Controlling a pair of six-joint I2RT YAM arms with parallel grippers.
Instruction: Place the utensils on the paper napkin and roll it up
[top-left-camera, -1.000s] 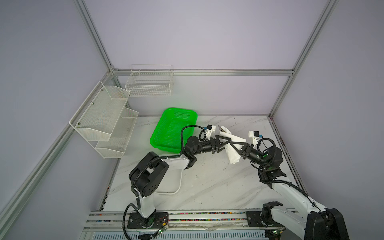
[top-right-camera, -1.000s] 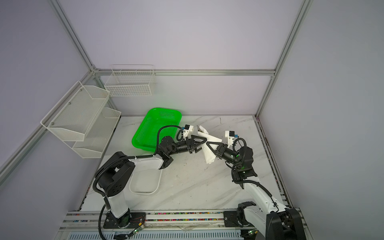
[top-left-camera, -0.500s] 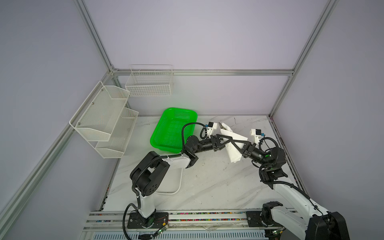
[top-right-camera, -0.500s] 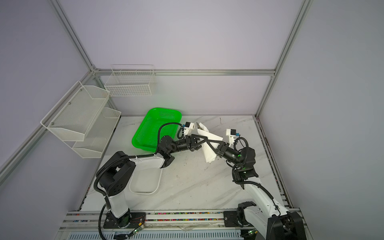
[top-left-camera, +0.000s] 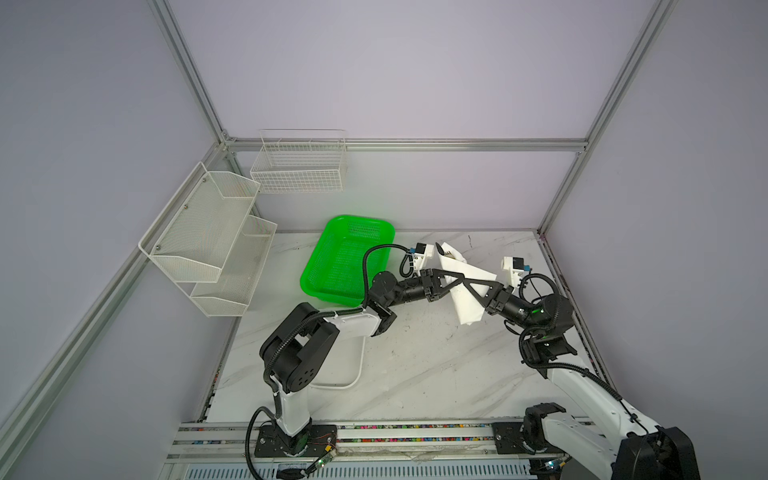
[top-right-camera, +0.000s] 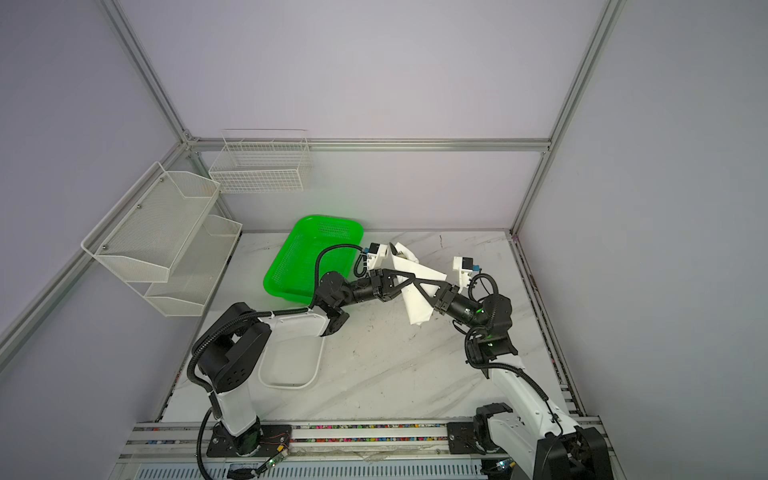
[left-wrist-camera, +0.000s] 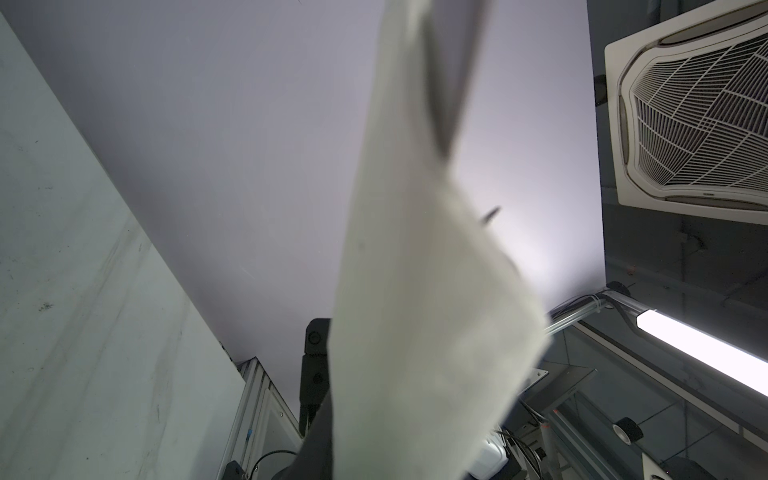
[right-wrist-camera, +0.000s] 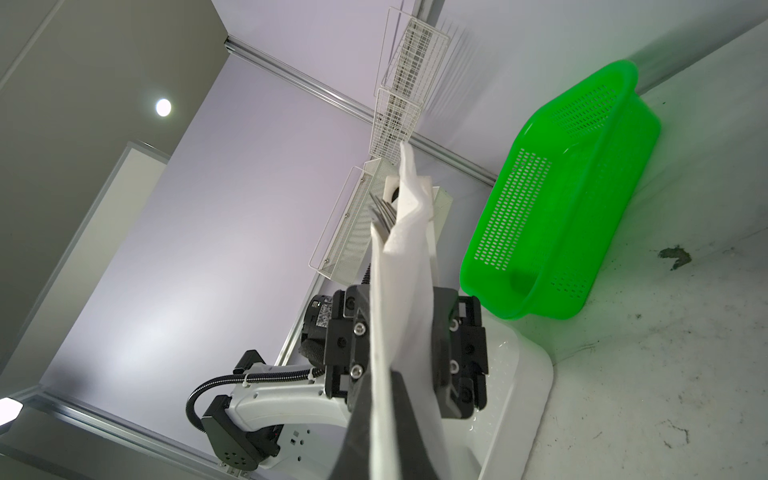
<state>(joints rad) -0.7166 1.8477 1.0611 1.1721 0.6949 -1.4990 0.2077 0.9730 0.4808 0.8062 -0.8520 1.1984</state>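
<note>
Over the table (top-left-camera: 415, 374) the napkin (top-left-camera: 467, 308) is held in the air as a loosely wrapped bundle, so loading and most of the rolling look done; tightening it and setting it down seem left. The right gripper (top-left-camera: 471, 286) pinches its middle, and the left gripper (top-left-camera: 455, 280) has its jaws on either side, apparently pressing it. Fork tines (right-wrist-camera: 380, 210) stick out of one end, beside the rounded end of another utensil.
</note>
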